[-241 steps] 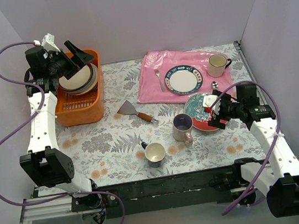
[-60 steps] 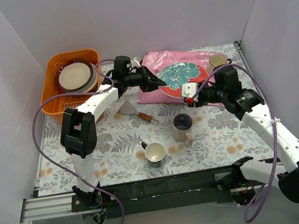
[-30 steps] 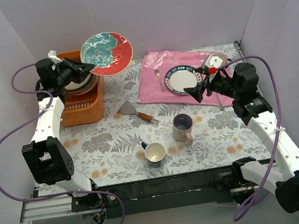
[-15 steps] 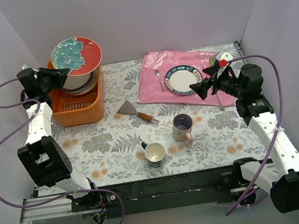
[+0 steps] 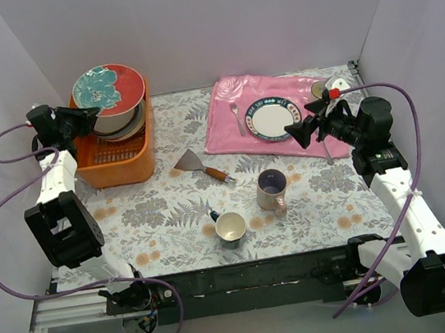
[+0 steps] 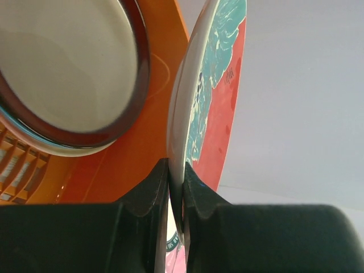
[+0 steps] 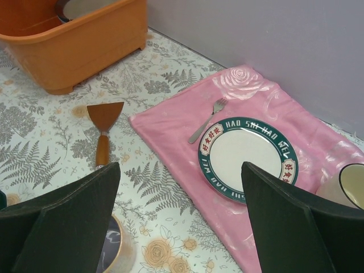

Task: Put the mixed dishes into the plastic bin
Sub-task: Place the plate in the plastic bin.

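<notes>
The left gripper [image 5: 87,116] was clamped narrowly on the edge of the red-rimmed teal plate [image 5: 108,87]; in the left wrist view its two black fingers [image 6: 149,190] pinched the plate's rim [image 6: 210,85] between them. Two seconds earlier both grippers had met at this plate over the pink cloth [image 5: 230,128]. One second earlier the left gripper had carried it high in the air, well off to the cloth side of the plastic bin [image 5: 118,160]. Now the plate had swung across and dropped lower – it hung tilted directly ahead of the left gripper, over the far end of the bin and just above the beige bowl [image 6: 68,62] already stacked inside. It was not yet resting on anything that could be seen. The right gripper [image 5: 306,122] had drawn back from the handover and hovered with its jaws spread wide and empty, the blue-rimmed white plate [image 7: 247,156] below and slightly ahead of it. For the task, this plate looked nearly delivered – only lowering and release seemed left. The lilac mug [image 5: 273,190] and grey-white mug [image 5: 231,226] stood on the tabletop, nearer the arm bases than the right gripper, yet to be collected.
</notes>
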### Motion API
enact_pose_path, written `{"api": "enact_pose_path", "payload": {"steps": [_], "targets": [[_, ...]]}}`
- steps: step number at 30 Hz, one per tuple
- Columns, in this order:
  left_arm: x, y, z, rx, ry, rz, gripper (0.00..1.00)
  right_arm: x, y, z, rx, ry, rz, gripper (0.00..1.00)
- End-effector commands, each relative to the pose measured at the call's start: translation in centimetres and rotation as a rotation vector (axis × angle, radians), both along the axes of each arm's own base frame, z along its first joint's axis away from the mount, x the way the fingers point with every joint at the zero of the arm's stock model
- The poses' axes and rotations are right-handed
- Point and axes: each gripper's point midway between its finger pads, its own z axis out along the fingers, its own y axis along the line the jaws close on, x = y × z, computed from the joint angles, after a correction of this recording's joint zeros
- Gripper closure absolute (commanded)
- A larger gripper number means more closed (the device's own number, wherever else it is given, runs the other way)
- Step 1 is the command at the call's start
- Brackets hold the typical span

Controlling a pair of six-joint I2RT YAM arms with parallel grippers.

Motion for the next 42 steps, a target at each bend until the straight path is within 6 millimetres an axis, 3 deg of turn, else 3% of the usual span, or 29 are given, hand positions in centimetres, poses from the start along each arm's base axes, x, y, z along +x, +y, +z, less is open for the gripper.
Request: {"api": "enact_pose_path", "payload": {"steps": [1,11,16,24,42], "targets": [[0.6,0.8,8.0,0.071,-0.245,0.008,1.0,0.1,-0.2,1.2,0.012,-0.049,-0.002,0.05],[1.8,2.1,6.1,0.079,-0.213,0.028,1.0,0.4,-0.3,1.0,0.012,-0.041,-0.004,0.05],[2.5,2.8,6.0,0.088,-0.215,0.035,1.0,0.5,-0.4,1.0,0.011,-0.041,-0.005,0.05],[3.7,4.0,4.0,0.094,-0.177,0.058,1.0,0.6,-0.5,0.9,0.01,-0.039,-0.005,0.05],[5.9,4.8,1.8,0.071,-0.14,0.045,1.0,0.7,-0.9,0.7,0.012,-0.032,-0.008,0.05]]}}
